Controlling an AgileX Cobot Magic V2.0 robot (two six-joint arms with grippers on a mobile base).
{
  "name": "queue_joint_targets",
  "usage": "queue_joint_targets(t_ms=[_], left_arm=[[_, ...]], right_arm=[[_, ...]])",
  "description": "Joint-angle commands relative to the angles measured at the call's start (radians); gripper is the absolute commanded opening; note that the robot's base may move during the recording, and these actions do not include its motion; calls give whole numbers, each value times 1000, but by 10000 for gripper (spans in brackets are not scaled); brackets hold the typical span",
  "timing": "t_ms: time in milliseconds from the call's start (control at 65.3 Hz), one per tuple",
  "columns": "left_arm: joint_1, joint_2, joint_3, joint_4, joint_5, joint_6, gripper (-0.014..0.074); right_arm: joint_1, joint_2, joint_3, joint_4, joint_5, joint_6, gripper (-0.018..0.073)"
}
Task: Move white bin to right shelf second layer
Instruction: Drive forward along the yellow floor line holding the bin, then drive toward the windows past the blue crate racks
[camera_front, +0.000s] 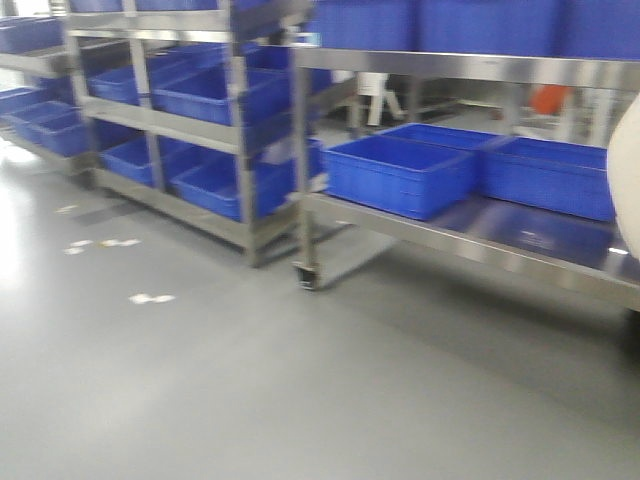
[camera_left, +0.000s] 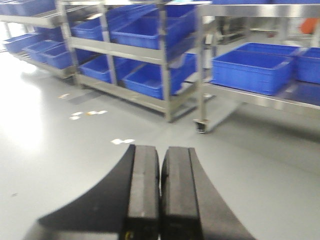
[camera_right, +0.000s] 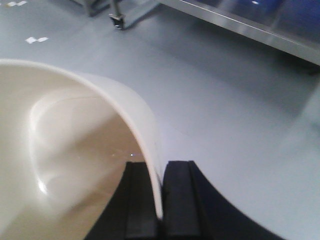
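Note:
The white bin (camera_right: 65, 150) fills the left of the right wrist view, glossy cream, its inside facing the camera. My right gripper (camera_right: 161, 172) is shut on the bin's thin side wall, one black finger inside and one outside, above grey floor. A curved edge of the bin (camera_front: 627, 195) also shows at the far right of the front view. My left gripper (camera_left: 161, 155) is shut with nothing in it, its pads pressed together over bare floor. The right shelf second layer is in view.
Steel racks loaded with blue crates (camera_front: 398, 172) stand ahead and to the left. The nearest rack (camera_front: 470, 232) has a caster wheel (camera_front: 307, 277) at its corner post. White marks (camera_front: 150, 298) dot the grey floor (camera_front: 300, 400).

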Motion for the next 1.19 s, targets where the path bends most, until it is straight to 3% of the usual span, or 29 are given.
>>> queue_joint_targets(t_ms=[0, 1179], left_arm=[[-4, -16, 37, -6, -85, -5, 85], [-4, -16, 37, -6, -85, -5, 85]], right_arm=[[-4, 3, -31, 0, -92, 4, 76], [-4, 3, -31, 0, -92, 4, 76]])
